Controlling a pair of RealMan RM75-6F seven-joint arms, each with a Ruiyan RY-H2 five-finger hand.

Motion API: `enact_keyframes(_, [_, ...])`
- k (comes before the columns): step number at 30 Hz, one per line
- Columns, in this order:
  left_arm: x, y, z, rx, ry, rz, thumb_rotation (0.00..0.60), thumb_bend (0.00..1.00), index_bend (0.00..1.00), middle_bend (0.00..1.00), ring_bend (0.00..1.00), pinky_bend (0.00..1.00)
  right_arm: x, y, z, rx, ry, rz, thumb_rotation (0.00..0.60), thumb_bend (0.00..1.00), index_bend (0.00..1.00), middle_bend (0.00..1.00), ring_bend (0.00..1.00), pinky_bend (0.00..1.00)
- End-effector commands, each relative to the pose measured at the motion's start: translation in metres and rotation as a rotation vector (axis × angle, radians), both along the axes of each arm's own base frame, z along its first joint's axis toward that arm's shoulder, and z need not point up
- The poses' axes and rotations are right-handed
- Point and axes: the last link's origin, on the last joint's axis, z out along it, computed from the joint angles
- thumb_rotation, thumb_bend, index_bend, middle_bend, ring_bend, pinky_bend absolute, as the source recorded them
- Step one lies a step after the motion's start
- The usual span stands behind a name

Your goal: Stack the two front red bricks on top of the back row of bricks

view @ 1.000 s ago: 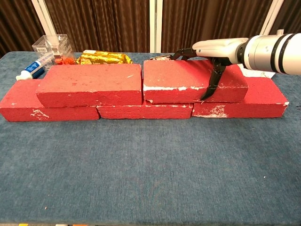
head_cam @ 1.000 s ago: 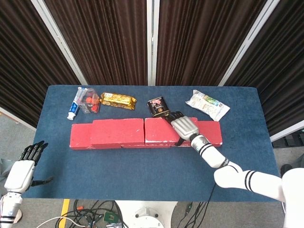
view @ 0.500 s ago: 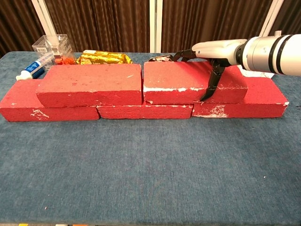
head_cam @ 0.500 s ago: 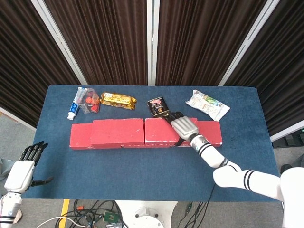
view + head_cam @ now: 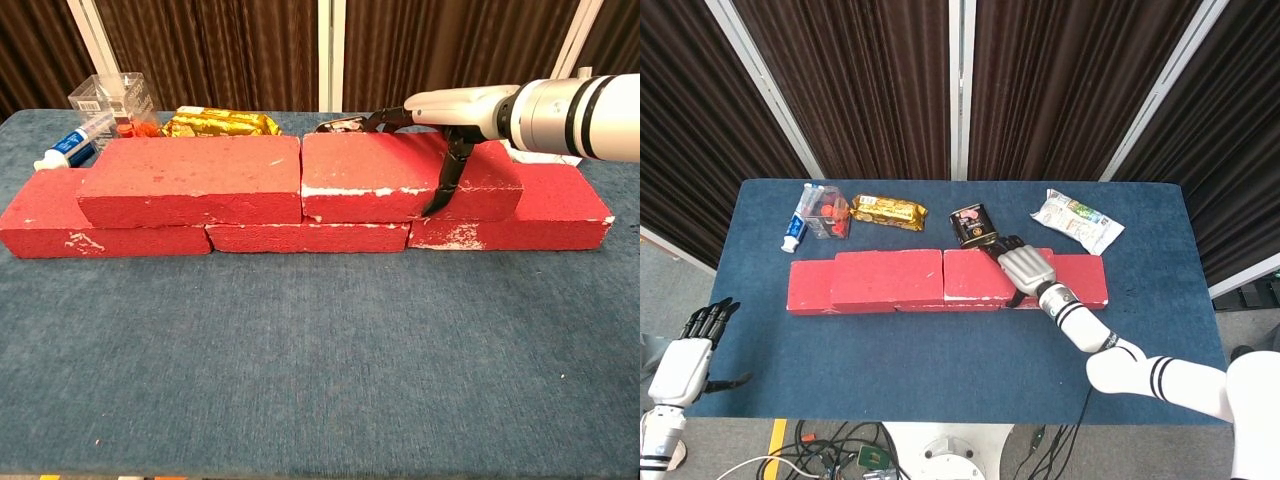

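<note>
Three red bricks form the back row, with its left end (image 5: 40,225), middle (image 5: 305,237) and right end (image 5: 550,210) showing. Two more red bricks lie on top of it. The left top brick (image 5: 887,277) (image 5: 190,178) lies free. My right hand (image 5: 1025,268) (image 5: 455,110) grips the right top brick (image 5: 975,274) (image 5: 370,175) near its right end, thumb down the front face and fingers over the back edge. The two top bricks meet end to end. My left hand (image 5: 685,365) hangs off the table's front left corner, fingers apart and holding nothing.
Behind the bricks lie a toothpaste tube (image 5: 795,230), a clear box (image 5: 825,212), a golden snack pack (image 5: 888,211), a dark tin (image 5: 972,225) and a white packet (image 5: 1076,220). Blue cloth (image 5: 320,360) covers the table in front of the bricks.
My right hand has nudged the right top brick slightly to the left, up against the left top brick. The left hand has hardly moved.
</note>
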Motion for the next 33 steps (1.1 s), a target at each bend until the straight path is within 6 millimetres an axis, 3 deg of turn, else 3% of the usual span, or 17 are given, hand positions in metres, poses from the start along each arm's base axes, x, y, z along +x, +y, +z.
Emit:
enact_keyframes(1, [-0.0002,0.0,-0.0003,-0.002,0.0,0.001,0.6,0.0,0.0,0.0,0.0,0.0,0.0005,-0.0001,0.0002,0.0,-0.003,-0.001,0.6,0.0,0.0,0.22,0.0,0.0])
enact_keyframes(23, [-0.0029,-0.0004,-0.0017,-0.008,-0.009,0.008,0.6,0.0,0.0,0.0,0.0,0.0,0.0037,0.0002,-0.0025,0.003,0.001,0.006,0.6,0.0,0.0,0.21,0.0,0.0])
enact_keyframes(29, [-0.0036,-0.0002,-0.0021,-0.01,-0.01,0.008,0.6,0.0,0.0,0.0,0.0,0.0,0.0038,-0.0002,-0.0034,0.007,0.006,0.001,0.6,0.0,0.0,0.17,0.0,0.0])
enact_keyframes(33, [-0.0039,-0.0003,-0.0021,-0.011,-0.011,0.01,0.6,0.0,0.0,0.0,0.0,0.0,0.0037,0.0,-0.0041,0.004,0.005,-0.002,0.6,0.0,0.0,0.05,0.0,0.0])
